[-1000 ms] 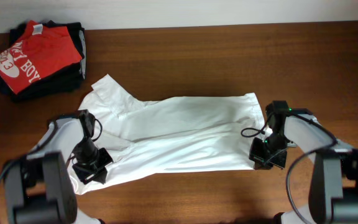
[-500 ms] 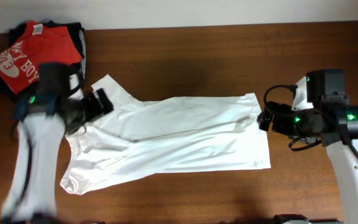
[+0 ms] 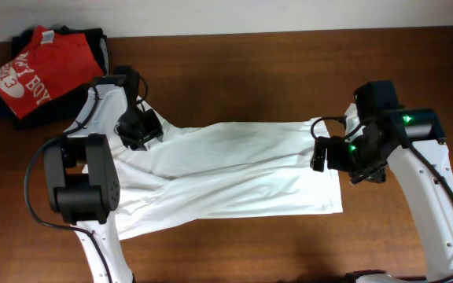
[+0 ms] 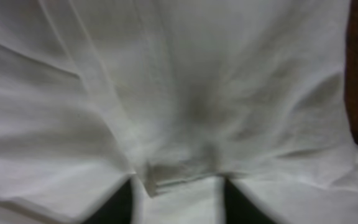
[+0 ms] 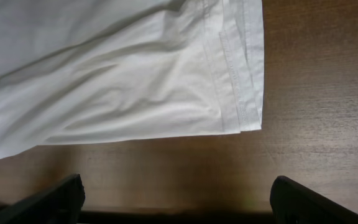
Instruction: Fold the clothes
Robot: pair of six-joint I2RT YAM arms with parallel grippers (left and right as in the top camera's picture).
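Though rumpled, soft white T-shirt (image 3: 234, 169)

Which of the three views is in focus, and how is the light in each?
Overhead: sharp and evenly lit, the white T-shirt bright on the dark table. Left wrist: too close, cloth soft and greyish, out of focus. Right wrist: sharp, hem stitching clear, mild sheen on the wood.

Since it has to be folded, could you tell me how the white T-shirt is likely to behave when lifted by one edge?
Probably floppy: the white T-shirt lies in soft creases, so a lifted edge should sag. It looks thin, so likely light. Pushed on the smooth wooden table, it would probably bunch up rather than slide whole.
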